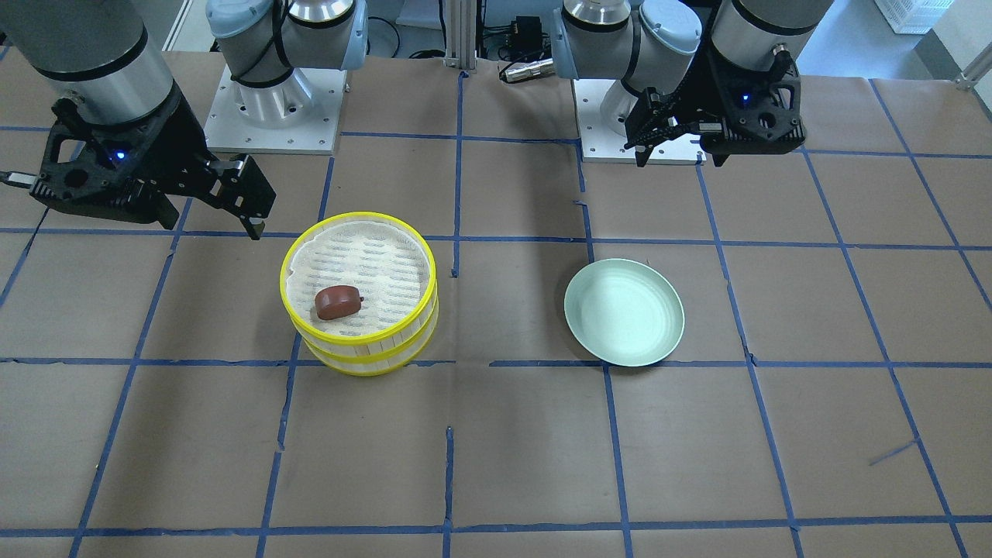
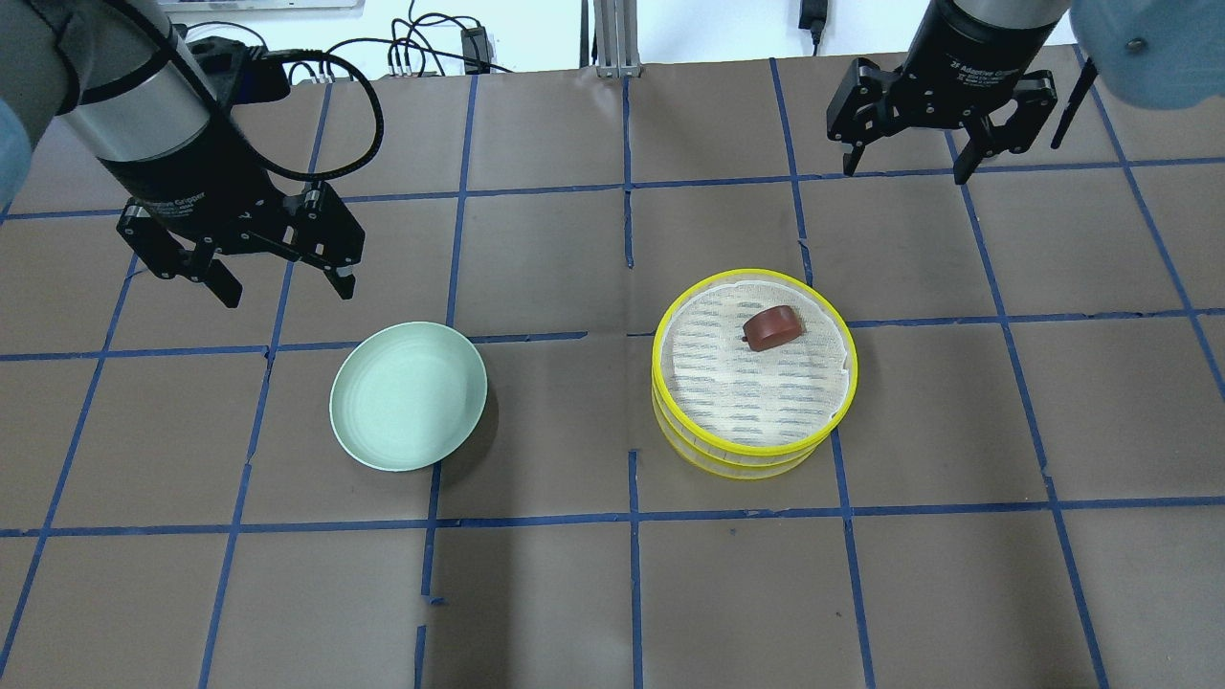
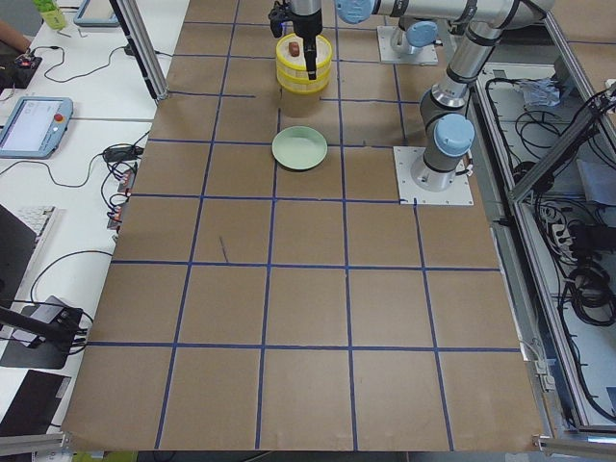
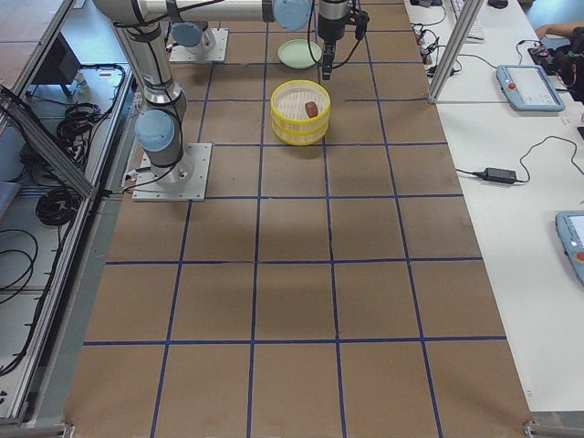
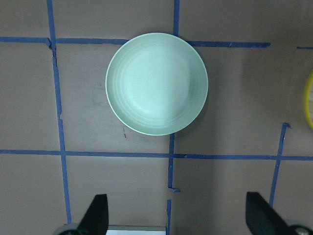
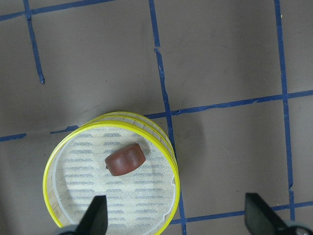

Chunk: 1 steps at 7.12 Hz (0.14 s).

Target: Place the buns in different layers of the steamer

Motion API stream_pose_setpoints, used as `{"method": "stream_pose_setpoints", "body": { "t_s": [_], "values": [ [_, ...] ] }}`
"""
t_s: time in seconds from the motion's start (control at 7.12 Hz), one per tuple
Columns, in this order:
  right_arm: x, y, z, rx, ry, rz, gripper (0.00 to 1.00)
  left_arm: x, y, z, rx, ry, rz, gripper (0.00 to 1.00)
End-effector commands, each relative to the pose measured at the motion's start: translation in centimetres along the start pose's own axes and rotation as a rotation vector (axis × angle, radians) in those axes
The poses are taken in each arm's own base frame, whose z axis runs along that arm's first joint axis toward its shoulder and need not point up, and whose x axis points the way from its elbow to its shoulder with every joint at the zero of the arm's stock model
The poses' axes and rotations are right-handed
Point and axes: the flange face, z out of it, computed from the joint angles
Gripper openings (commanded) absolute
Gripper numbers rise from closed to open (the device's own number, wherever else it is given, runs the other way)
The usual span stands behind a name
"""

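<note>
Brown table [image 2: 536, 593] with blue tape lines [image 2: 634, 574].
Red-brown bun [image 2: 770, 327] sits in the steamer's [image 2: 751, 461] top layer [image 2: 746, 392]; green plate [image 2: 409, 395] lies near the steamer; left claw [image 2: 287, 292] and right claw [image 2: 904, 174] are spread, empty.

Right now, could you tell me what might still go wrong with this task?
1. The white bun shows in no view: the plate is empty and the top layer covers the lower layer, so its placing cannot be confirmed.
2. The brown bun lies a little off the top layer's centre; a knock from the open right gripper might jolt it out.
</note>
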Motion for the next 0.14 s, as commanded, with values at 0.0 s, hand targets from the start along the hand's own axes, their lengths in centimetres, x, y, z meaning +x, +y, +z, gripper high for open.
{"method": "stream_pose_setpoints", "body": {
  "t_s": [0.0],
  "values": [
    [-0.02,0.04,0.09,-0.003,0.0,0.0,1.0,0.0,0.02,0.02,-0.002,0.0,0.001,1.0]
  ]
}}
